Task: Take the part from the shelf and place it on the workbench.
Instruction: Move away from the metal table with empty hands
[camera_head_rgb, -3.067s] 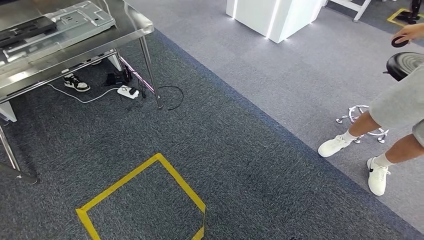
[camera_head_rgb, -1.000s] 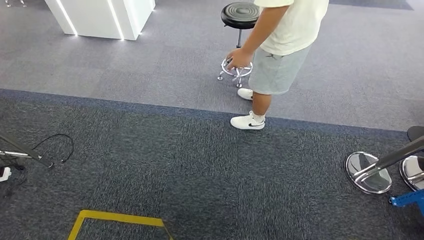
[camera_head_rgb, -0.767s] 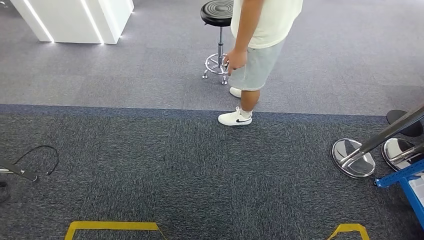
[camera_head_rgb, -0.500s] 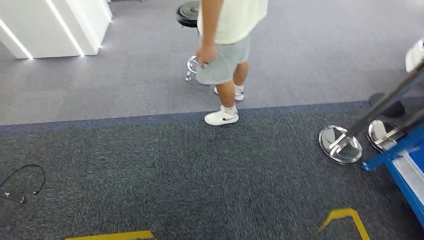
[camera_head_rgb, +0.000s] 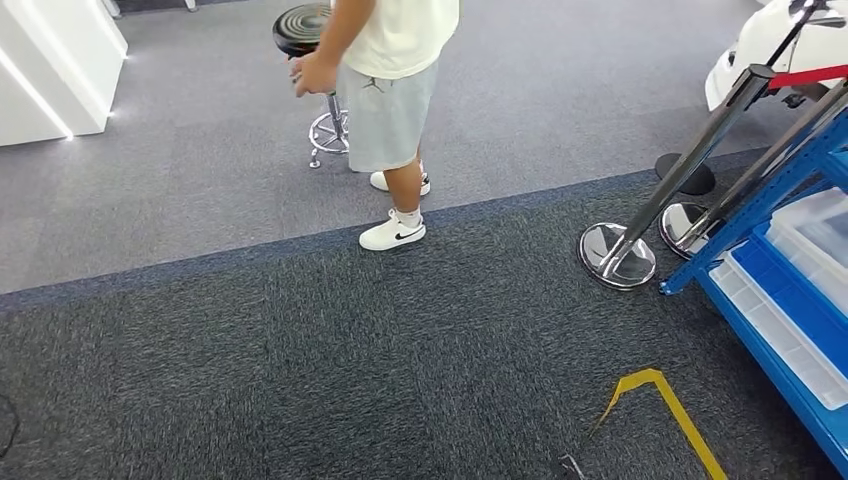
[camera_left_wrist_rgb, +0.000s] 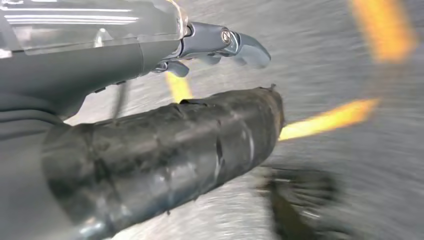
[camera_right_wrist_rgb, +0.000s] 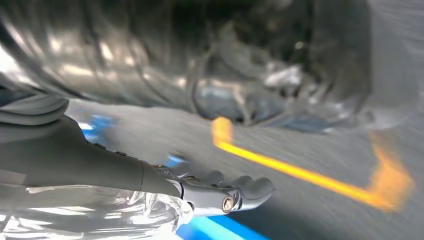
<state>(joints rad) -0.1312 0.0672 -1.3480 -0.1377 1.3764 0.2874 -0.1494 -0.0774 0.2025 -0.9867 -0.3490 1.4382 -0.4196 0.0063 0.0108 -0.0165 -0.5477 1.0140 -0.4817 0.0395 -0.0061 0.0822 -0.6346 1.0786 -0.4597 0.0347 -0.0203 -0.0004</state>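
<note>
I see the blue shelf (camera_head_rgb: 790, 290) alongside; both hands hang empty, fingers loosely apart, nothing collected yet.

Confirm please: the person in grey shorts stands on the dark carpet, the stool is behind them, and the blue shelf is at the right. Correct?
Not quite. In the head view the person stands with one foot on the dark carpet and one on the light grey carpet. The stool and shelf are as you said.

Your left hand (camera_left_wrist_rgb: 220, 47) hangs empty over the floor, fingers loosely extended. Your right hand (camera_right_wrist_rgb: 220, 192) likewise: empty, fingers apart. Both views motion-blurred.
</note>
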